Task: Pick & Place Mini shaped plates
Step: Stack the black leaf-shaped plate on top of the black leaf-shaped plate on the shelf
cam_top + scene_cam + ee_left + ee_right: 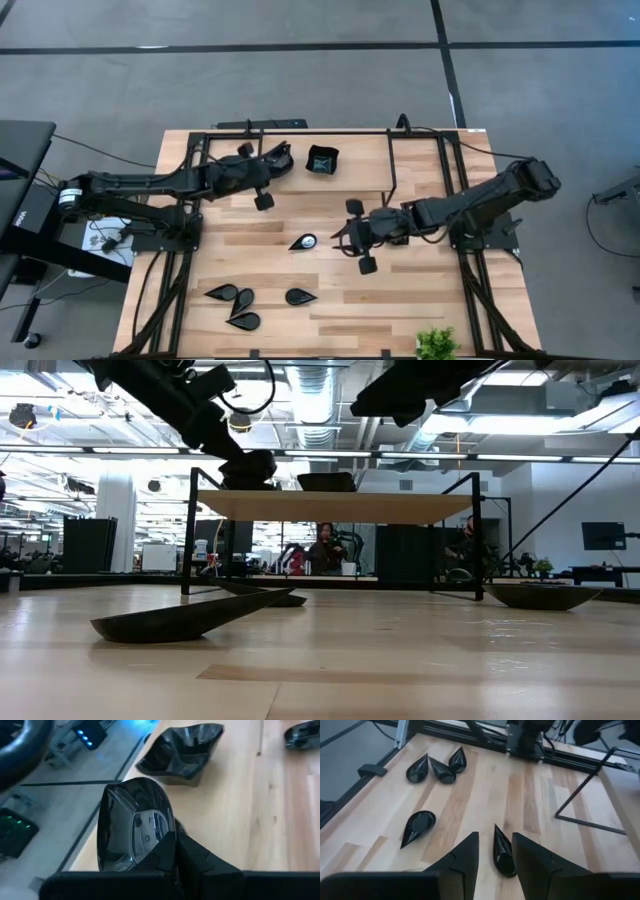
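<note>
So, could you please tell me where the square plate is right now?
In the high view the square plate sits near the table's far edge, just right of the left pincer, which grips another black plate.

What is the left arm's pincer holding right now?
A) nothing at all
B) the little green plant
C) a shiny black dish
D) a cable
C: in the left wrist view the left pincer is clamped on the rim of a glossy black plate, carried near the square dish at the table's far edge.

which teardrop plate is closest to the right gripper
The lone teardrop plate mid-table, lying just left of the fingers of the right gripper in the high view; the other teardrops on the table cluster farther away near the front-left corner.
</note>
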You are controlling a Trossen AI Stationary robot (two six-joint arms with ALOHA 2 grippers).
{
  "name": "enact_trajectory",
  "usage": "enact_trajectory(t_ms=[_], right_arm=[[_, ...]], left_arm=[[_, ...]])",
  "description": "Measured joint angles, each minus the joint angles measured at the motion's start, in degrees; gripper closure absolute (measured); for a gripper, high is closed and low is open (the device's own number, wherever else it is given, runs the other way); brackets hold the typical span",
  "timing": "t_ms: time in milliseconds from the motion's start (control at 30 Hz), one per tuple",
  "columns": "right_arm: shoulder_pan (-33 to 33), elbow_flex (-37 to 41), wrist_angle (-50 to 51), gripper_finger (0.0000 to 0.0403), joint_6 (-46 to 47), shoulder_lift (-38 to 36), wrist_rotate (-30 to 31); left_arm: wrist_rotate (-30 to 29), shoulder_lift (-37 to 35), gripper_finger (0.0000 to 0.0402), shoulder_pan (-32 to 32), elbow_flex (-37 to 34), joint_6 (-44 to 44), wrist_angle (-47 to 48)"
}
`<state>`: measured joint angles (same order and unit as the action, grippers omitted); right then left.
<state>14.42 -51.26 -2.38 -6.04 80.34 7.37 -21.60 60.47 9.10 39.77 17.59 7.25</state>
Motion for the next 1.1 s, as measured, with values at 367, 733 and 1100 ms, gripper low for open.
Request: enact_trajectory(t_ms=[367,733,1100], right_arm=[[0.06,0.02,-0.04,0.0291,0.02,0.02,-0.04],[-0.26,0.02,0.68,0.0291,3.38,1.16,0.21],[3.21,0.02,27.69,0.0291,26.91,1.16,10.38]], left_arm=[[-1.08,0.00,0.0307,-1.50,-0.07,-0.27,-2.65],[2.07,-0.29,0.0297,-14.89,-0.29,-5.29,-8.73],[9.54,-0.31,0.0300,-29.91,-4.68,-18.35,-8.77]])
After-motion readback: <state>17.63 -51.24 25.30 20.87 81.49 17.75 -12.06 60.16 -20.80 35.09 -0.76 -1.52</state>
